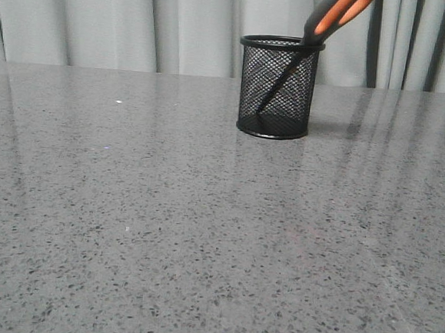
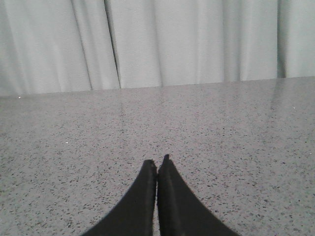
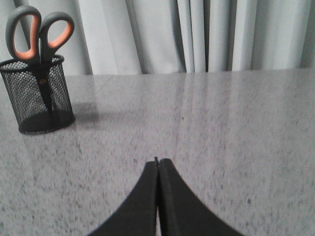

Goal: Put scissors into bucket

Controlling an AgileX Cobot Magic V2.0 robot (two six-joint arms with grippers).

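The scissors (image 1: 326, 24) are leaning blades-down inside the bucket (image 1: 278, 90), handles propping on its rim; the left hand (image 2: 157, 164) and right hand (image 3: 158, 162) are sitting closed, holding nothing.

Scissors (image 1: 338, 14): grey handles, orange lining, dark blades. Bucket (image 1: 278, 86): black wire mesh. Tabletop (image 1: 163, 231): grey, dark-speckled. Curtain (image 1: 103, 18): pale grey.

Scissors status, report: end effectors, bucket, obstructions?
Both end effectors, left and right, shut, empty. Orange-lined grey-handled scissors blades-down inside black wire-mesh bucket. No obstructions seen.
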